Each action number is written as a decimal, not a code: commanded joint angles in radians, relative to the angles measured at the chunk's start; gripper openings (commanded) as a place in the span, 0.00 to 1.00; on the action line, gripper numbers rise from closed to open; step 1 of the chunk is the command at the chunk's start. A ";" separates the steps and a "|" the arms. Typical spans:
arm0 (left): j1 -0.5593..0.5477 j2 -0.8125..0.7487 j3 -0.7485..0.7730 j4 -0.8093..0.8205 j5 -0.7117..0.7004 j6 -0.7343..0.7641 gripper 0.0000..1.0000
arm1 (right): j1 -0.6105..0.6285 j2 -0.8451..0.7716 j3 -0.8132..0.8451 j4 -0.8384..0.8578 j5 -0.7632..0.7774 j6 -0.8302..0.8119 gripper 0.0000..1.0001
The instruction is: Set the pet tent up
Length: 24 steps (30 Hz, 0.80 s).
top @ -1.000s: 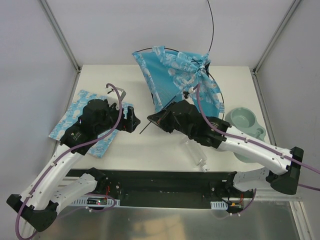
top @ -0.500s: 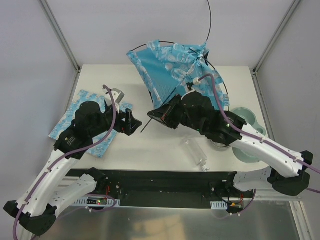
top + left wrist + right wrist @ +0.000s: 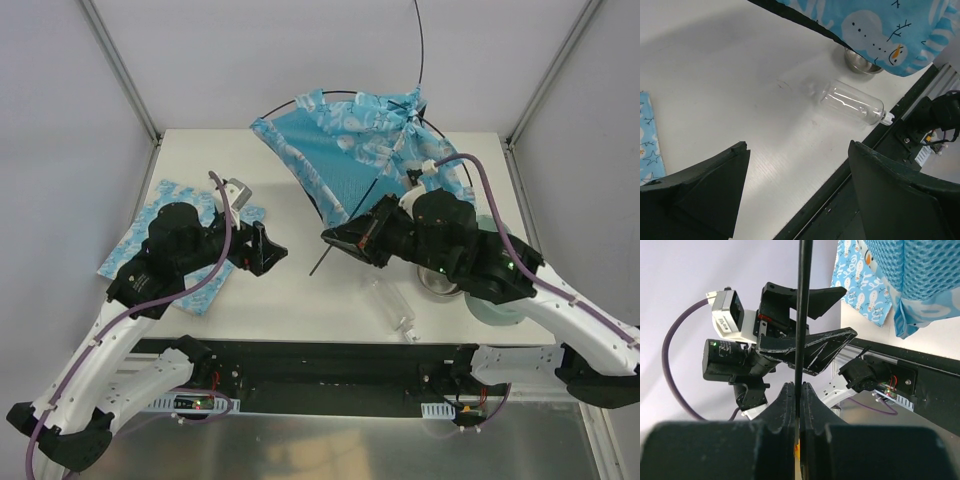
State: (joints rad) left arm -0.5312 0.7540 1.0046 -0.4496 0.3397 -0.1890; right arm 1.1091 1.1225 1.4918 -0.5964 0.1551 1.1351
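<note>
From above, I see the tent (image 3: 340, 150) tipped up at the far middle of the table (image 3: 300, 300). A black pole (image 3: 322, 260) slants down from it into my right gripper (image 3: 335, 238). The right wrist view settles the grip: the jaws are pinched tight on that pole. My left gripper (image 3: 268, 250) hangs spread wide and empty, just beside the mat (image 3: 140, 240). Its wrist view shows the clear bottle (image 3: 852, 102) lying on its side, and a steel bowl (image 3: 860, 62) half under the tent's edge.
</note>
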 commanded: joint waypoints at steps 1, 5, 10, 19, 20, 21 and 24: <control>-0.010 0.018 0.057 0.038 0.071 0.008 0.82 | -0.029 -0.058 0.008 0.004 0.060 0.020 0.00; -0.010 0.034 0.071 0.038 0.131 -0.001 0.83 | -0.031 -0.076 0.041 -0.038 0.035 0.023 0.00; -0.010 0.060 0.095 0.038 0.183 -0.013 0.83 | -0.029 -0.105 0.054 -0.075 0.009 0.038 0.00; -0.010 0.093 0.117 0.040 0.229 -0.024 0.84 | -0.032 -0.200 0.038 -0.166 -0.022 0.055 0.00; -0.010 0.096 0.120 0.040 0.231 -0.024 0.84 | -0.031 -0.217 0.033 -0.174 -0.023 0.055 0.00; -0.010 0.097 0.123 0.040 0.229 -0.024 0.84 | -0.031 -0.228 0.025 -0.181 -0.023 0.057 0.00; -0.010 0.096 0.132 0.040 0.225 -0.024 0.84 | -0.031 -0.257 0.033 -0.226 -0.022 0.061 0.00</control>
State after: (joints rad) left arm -0.5312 0.8551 1.0878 -0.4480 0.5320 -0.2008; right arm 1.0885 0.9115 1.4994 -0.7818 0.1009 1.1778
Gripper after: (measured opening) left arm 0.836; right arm 0.055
